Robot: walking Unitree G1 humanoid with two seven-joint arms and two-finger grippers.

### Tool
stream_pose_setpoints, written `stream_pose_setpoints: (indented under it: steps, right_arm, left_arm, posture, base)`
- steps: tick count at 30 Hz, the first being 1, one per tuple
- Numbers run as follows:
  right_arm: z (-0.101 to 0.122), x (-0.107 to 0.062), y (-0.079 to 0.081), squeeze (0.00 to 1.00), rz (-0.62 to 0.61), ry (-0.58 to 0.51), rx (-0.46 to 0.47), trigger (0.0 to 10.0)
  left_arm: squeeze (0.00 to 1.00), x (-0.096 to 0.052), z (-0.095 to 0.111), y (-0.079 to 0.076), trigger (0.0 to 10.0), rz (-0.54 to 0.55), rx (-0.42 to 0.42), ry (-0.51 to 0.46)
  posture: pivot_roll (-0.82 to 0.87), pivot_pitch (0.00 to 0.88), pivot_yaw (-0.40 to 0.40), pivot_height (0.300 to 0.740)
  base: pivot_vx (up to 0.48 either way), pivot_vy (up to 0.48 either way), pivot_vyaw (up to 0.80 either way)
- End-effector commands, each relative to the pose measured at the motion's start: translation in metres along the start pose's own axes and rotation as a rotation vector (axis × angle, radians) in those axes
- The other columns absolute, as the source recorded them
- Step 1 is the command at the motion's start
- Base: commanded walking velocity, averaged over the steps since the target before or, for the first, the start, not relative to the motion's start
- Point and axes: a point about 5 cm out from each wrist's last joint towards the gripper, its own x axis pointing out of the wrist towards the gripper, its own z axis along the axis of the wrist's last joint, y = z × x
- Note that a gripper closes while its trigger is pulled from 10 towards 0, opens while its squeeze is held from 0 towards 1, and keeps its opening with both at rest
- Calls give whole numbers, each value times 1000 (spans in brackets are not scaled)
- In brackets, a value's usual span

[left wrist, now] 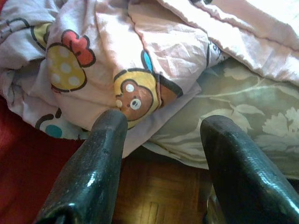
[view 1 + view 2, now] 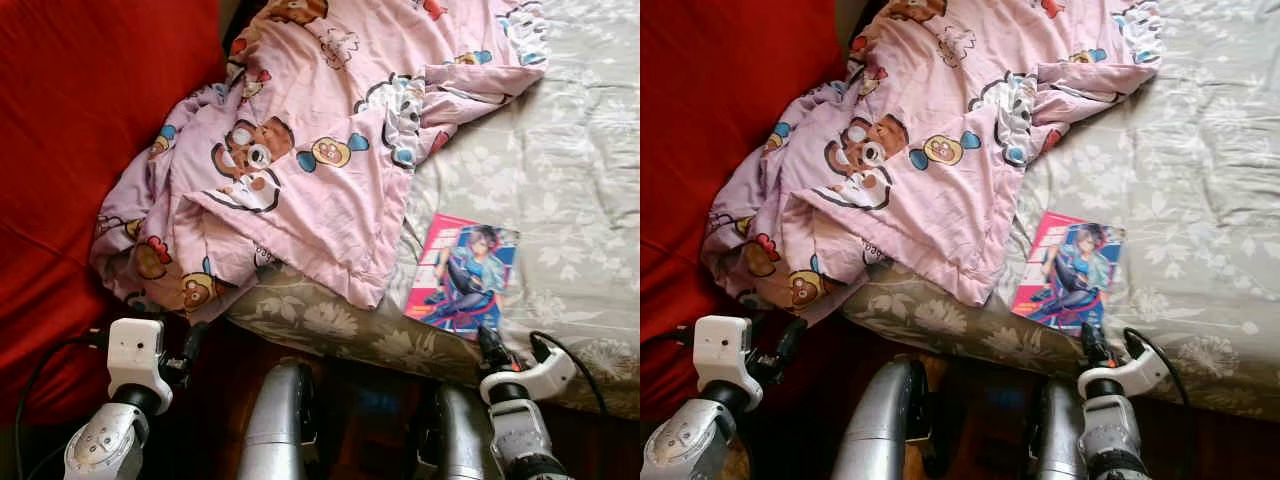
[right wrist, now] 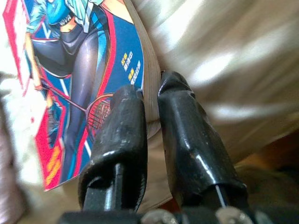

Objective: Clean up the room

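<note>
Nearest the head camera: two silver arms rising from the lower edge, dark wooden floor between them.

Right gripper (image 3: 152,100) up at the near edge of the bed (image 2: 560,170), black fingers (image 3: 124,135) closed narrow on the near edge of a book (image 2: 463,275), one finger over the cover, the other under the page block (wrist view confirms the pinch). Book lying flat on the grey floral bedspread, close to the mattress edge, cover facing up: pink border, blue ground, a drawn figure with a racket. Just beside the book, on the robot's left, the hem of a pink blanket (image 2: 320,150), apparently apart from it.

Left gripper (image 1: 161,126) held low by the bed's corner, jaws wide apart with nothing between them, pointing at the bear-printed blanket where it spills over the mattress edge. Behind that, on the left, a large red cushion (image 2: 90,130).
</note>
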Motion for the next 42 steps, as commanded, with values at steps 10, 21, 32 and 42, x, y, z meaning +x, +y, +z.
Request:
stream_pose_setpoints:
  steps: [10,21,32,42]
  right_arm:
    - [8,-16,-16,0,-89,-85,-180,0]
    - [22,-3,53,0,149,-208,-418,0]
    - [22,-17,74,0,222,-207,-702,0]
    - [1,-22,82,0,233,-125,-785,10000]
  left_arm:
    - [0,3,-13,3,10000,29,4,32]
    - [0,23,-14,-9,10000,20,-34,-7]
    - [0,40,-25,-19,10000,43,-121,-12]
    - [0,45,-42,-25,10000,73,-187,13]
  posture:
    - [154,297,131,621]
    - [87,211,94,621]
    - [24,110,52,621]
    - [-9,46,24,621]
  base:
    - [0,0,0]
    - [0,0,0]
    - [0,0,0]
    - [0,0,0]
